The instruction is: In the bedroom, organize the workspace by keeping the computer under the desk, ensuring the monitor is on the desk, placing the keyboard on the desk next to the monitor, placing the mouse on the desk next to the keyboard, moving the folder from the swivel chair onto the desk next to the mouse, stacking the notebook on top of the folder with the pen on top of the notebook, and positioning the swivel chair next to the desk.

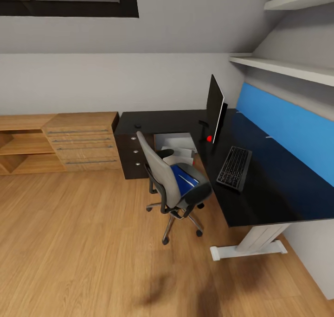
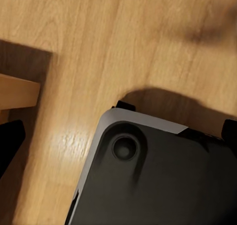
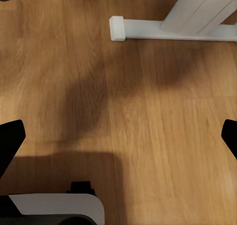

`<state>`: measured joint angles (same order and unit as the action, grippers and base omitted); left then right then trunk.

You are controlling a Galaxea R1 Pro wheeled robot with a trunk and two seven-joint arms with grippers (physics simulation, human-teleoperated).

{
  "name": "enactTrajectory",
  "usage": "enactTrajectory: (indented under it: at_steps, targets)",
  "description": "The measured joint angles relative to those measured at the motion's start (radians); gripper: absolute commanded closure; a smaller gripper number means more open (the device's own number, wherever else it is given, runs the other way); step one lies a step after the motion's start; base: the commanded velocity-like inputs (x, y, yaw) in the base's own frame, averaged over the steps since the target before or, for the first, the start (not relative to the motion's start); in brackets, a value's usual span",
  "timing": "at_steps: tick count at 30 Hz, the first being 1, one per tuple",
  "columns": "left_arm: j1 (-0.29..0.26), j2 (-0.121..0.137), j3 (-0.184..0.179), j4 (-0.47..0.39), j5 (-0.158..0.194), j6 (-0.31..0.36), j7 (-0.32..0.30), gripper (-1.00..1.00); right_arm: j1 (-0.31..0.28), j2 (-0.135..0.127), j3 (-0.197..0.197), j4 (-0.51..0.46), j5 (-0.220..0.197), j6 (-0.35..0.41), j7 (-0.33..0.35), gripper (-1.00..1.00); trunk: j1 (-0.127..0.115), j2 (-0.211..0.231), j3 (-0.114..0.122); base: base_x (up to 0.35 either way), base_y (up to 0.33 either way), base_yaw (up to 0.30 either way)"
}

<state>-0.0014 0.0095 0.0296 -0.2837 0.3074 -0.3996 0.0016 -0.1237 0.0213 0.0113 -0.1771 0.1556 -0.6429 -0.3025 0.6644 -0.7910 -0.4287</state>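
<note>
flat blue folder point(image 1: 185, 180) on the grey upholstered swivel chair point(image 1: 172, 183) beside the glossy black desk point(image 1: 260, 187); both end effectors open.

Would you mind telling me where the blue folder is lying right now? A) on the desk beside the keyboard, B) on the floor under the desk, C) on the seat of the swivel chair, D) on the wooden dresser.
C: in the head view the folder lies flat on the seat of the swivel chair, beside the desk.
</note>
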Motion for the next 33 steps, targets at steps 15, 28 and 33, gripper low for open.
enactTrajectory:
  at_steps: [15,28,33]
  targets:
    - [0.0,0.0,0.0,0.0,0.001,-0.006,0.0,-1.0,0.0,0.0,0.0,0.0,0.001,0.0,0.0,-1.0,0.058,-0.105,-0.047,0.0,0.0,0.0]
    - [0.0,0.0,0.001,0.0,0.002,-0.007,0.0,-1.0,0.0,0.0,0.0,0.0,0.002,0.0,0.0,-1.0,0.107,-0.196,-0.088,0.0,0.0,0.0]
    - [0.0,0.0,0.001,0.0,0.001,-0.008,0.0,-1.0,0.0,0.0,0.0,0.0,0.002,0.0,0.0,-1.0,0.127,-0.231,-0.104,0.0,0.0,0.0]
